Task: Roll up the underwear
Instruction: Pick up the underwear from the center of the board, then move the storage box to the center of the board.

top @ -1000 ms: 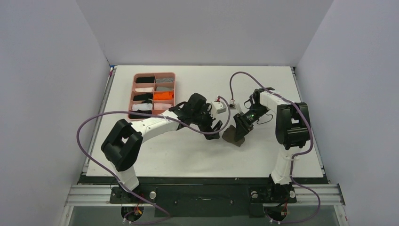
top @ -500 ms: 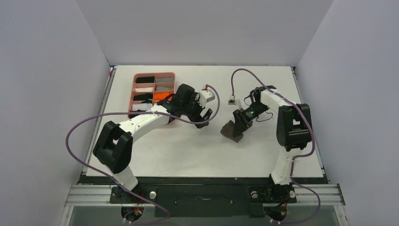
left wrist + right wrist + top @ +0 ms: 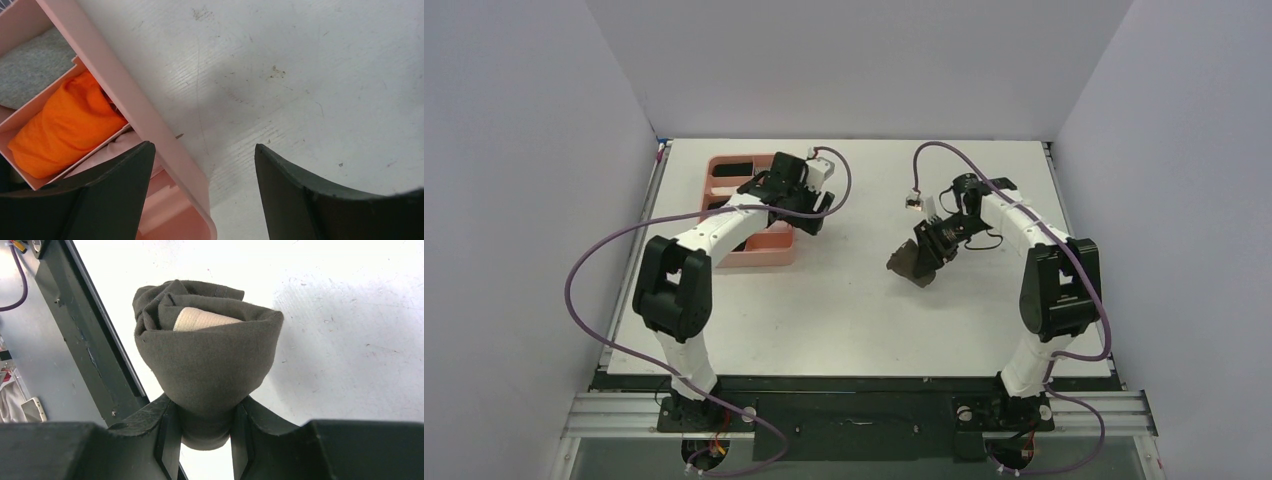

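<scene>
The underwear point(image 3: 210, 355) is a tight bundle with the beige band inside, clamped in the right tool point(image 3: 205, 412). It sticks out forward from the jaws, over the table point(image 3: 844, 310), right of the middle. The pink tray point(image 3: 759, 262) lies well apart to its left. The left tool point(image 3: 202, 147), wide and empty, hangs at the tray's right wall, far from the roll.

White links point(image 3: 719, 225), black joints point(image 3: 669, 292) and looping purple cables point(image 3: 569, 285) lead to the black left tool point(image 3: 202, 147) and right tool point(image 3: 206, 400).
</scene>
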Action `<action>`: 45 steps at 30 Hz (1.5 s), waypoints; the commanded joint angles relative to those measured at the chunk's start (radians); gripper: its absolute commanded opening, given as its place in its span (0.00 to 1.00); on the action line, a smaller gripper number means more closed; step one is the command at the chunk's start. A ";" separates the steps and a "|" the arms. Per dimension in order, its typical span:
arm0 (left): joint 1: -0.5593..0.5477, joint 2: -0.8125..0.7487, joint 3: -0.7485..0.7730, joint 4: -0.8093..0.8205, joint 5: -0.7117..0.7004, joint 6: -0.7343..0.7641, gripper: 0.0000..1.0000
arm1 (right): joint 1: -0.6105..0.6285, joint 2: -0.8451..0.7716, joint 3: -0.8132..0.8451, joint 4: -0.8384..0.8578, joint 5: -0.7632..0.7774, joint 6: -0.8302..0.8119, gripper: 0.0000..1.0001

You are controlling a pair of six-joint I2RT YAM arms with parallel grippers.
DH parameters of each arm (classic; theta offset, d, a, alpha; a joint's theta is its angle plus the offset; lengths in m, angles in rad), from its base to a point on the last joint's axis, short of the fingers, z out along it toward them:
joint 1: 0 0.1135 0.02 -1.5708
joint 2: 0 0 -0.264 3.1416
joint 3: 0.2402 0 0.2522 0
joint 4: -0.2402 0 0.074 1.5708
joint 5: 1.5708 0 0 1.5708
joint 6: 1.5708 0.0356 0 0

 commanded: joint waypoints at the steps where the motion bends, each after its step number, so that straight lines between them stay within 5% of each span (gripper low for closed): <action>1: 0.016 0.043 0.054 -0.029 -0.063 -0.033 0.69 | 0.013 -0.056 -0.025 0.046 0.011 0.019 0.00; 21: 0.060 0.015 -0.038 0.023 -0.071 -0.043 0.56 | 0.012 -0.041 -0.058 0.061 0.024 0.006 0.00; 36: 0.032 0.082 0.033 -0.056 0.054 -0.051 0.21 | 0.005 -0.055 -0.076 0.060 0.034 0.003 0.00; 41: -0.029 0.088 0.037 -0.083 0.058 -0.030 0.00 | -0.014 -0.070 -0.076 0.061 0.038 0.005 0.00; 45: -0.105 0.097 0.043 -0.092 0.055 -0.031 0.00 | -0.037 -0.090 -0.086 0.061 0.047 0.009 0.00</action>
